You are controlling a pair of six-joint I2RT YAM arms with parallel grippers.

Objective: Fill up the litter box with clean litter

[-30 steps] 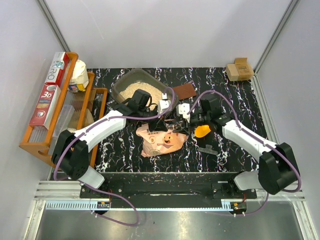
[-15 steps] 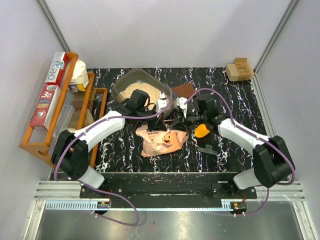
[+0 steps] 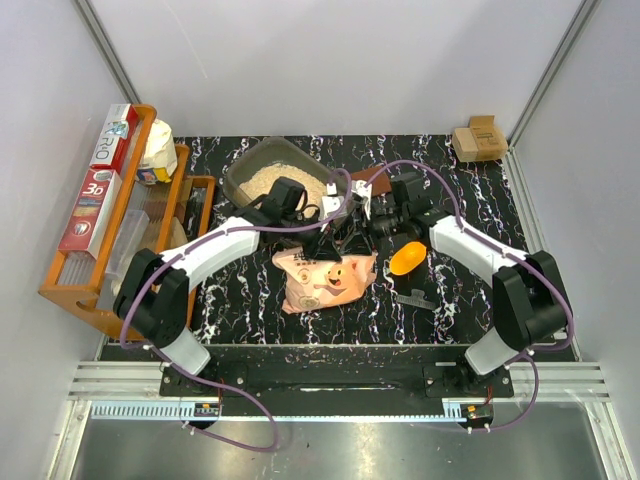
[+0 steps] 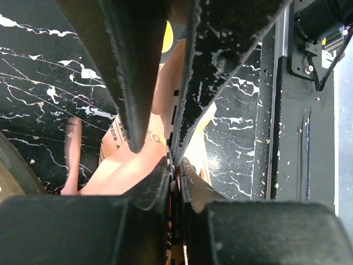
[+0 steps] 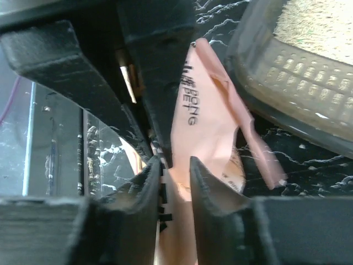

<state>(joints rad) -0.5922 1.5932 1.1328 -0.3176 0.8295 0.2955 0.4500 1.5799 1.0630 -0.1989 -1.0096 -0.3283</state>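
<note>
Step in hand, as I read it: working the top edge of the pink bag with both claws, either to spread its mouth or to get a hold for a pour; bag lies on the black marbled table, its top end lifted toward the claws; left gripper has its jaws nearly together with the bag's striped top seam nipped between them, so it looks clamped on the bag; right gripper straddles the same pink film with a visible gap, can't tell if it is pinching or loose; litter box sits just behind the bag, toward the back left, near but apart from it; clean litter already spread inside as a pale layer, how deep I can't judge; next move probably needs a firm hold on both sides of the mouth, then a lift and tip over the box's near rim, with the thin film likely to slip or sag; materials: bag is soft, creased glossy film, printed with a pig; box is dark grey translucent plastic with rounded corners and a ribbed floor; litter is fine, beige, sandy; orange scoop is smooth hard plastic, lying right of the bag, unused.
</note>
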